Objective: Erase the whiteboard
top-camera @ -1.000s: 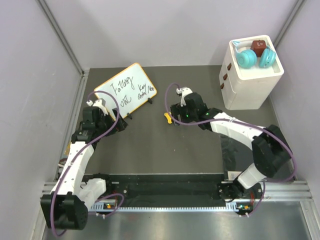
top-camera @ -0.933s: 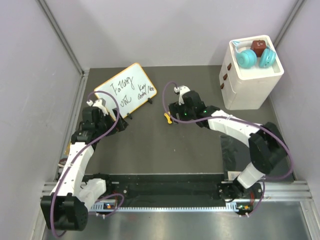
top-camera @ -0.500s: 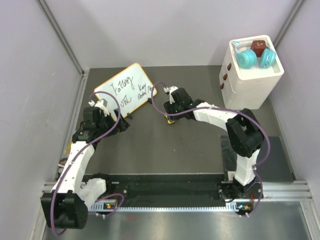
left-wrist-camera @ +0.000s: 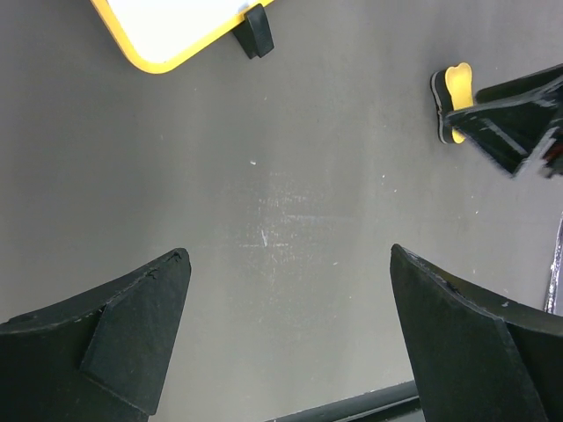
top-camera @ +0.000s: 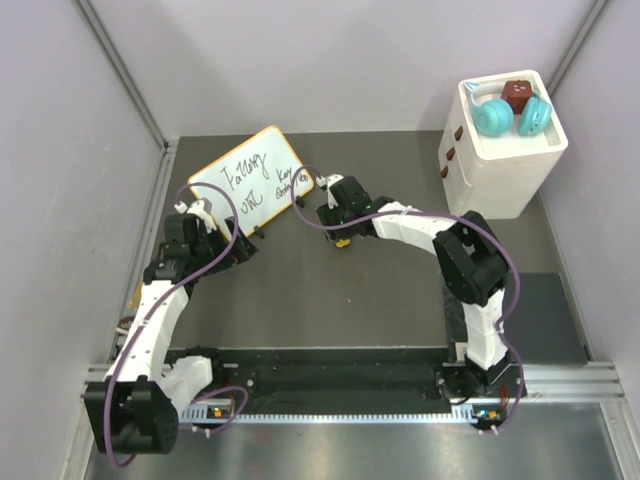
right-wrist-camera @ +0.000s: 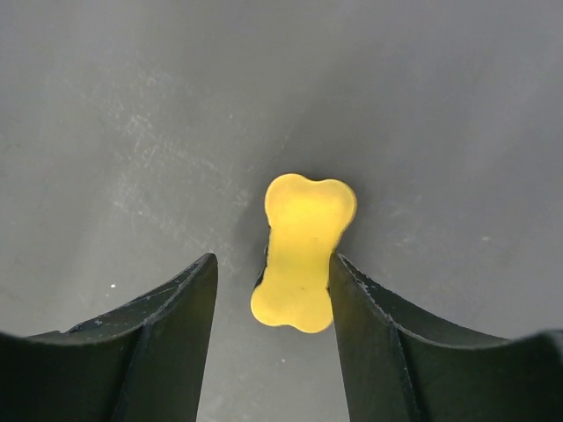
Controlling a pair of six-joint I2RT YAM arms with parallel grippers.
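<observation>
The whiteboard (top-camera: 250, 180) stands tilted at the back left, yellow-orange frame, black handwriting on it. Its corner (left-wrist-camera: 167, 35) and a black foot (left-wrist-camera: 257, 29) show in the left wrist view. My left gripper (top-camera: 238, 250) is open and empty just in front of the board, its fingers (left-wrist-camera: 132, 316) wide apart over bare table. A small yellow bone-shaped piece (top-camera: 341, 240) lies right of the board. My right gripper (top-camera: 336, 228) is open and low around that piece (right-wrist-camera: 303, 255); the right finger (right-wrist-camera: 369, 334) touches its side, the left finger stands apart.
A white box (top-camera: 500, 165) stands at the back right with teal round items (top-camera: 493, 116) and a brown cube (top-camera: 517, 95) on top. A dark mat (top-camera: 520, 300) lies at the right front. Grey walls close in on three sides.
My right arm has swung left and its gripper has come down around the yellow bone-shaped piece. The left arm and the whiteboard have not moved.
</observation>
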